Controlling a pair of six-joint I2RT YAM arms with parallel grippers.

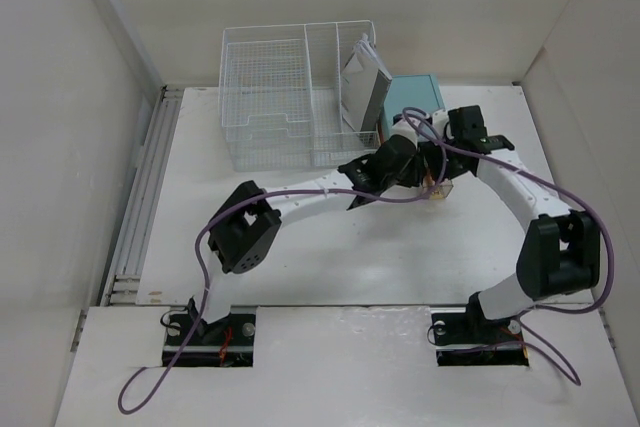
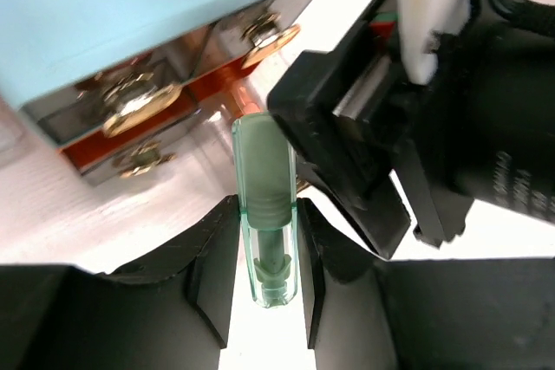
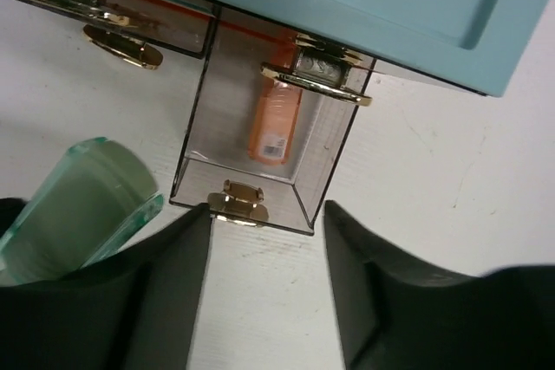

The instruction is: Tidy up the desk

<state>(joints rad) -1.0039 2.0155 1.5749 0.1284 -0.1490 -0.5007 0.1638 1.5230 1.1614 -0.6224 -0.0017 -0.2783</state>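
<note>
Gripping a green tube [image 2: 265,188], the left gripper [image 2: 264,249] holds it lengthwise up-frame toward the teal box [image 2: 130,15]; right gripper [image 3: 267,240] open over the desk [image 3: 434,179].

The left arm [image 1: 300,195] rises from its base to a sharply bent elbow, and its forearm reaches far and to the right across the middle. Its wrist tilts downward. The left gripper [image 2: 266,218] is clamped on a clear green tube [image 2: 264,171], with one finger pressed against each side. The right arm [image 1: 515,187] climbs to a high elbow on the right, then curves back inward, bringing the two grippers close together. The right gripper [image 3: 267,210] points downward, its jaws standing well apart.
</note>
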